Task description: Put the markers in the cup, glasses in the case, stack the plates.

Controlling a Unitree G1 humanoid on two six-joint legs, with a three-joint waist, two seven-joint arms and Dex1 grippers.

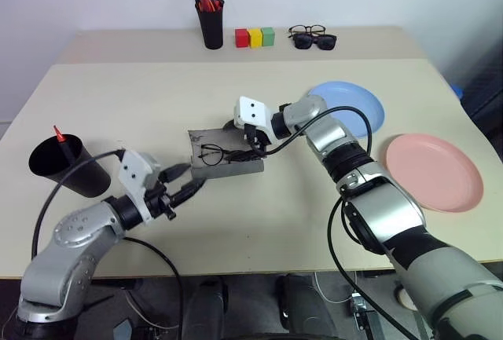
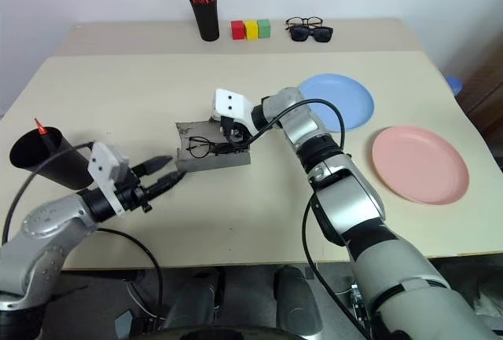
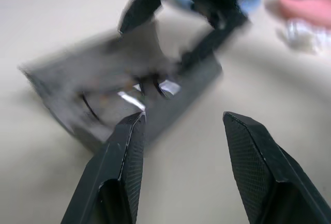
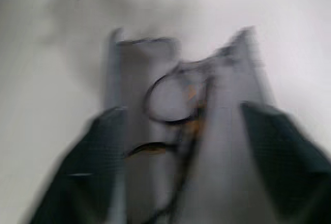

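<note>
On the left, one black cup (image 1: 69, 169) is standing upright on the table (image 1: 236, 230) with a red-tipped marker (image 1: 62, 140) sticking out. The left gripper (image 1: 191, 188), empty with fingers apart, is pointing at the one grey case (image 1: 224, 156), lying open mid-table. One pair of wire-rimmed glasses (image 1: 214, 152) is sitting inside. The right gripper (image 1: 250, 148), fingers spread, is hovering over them. Two plates, blue (image 1: 350, 104) and pink (image 1: 434, 171), are lying apart.

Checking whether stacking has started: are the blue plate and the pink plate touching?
Apart. In the right eye view bare tabletop shows between the blue plate and the pink plate.
</note>
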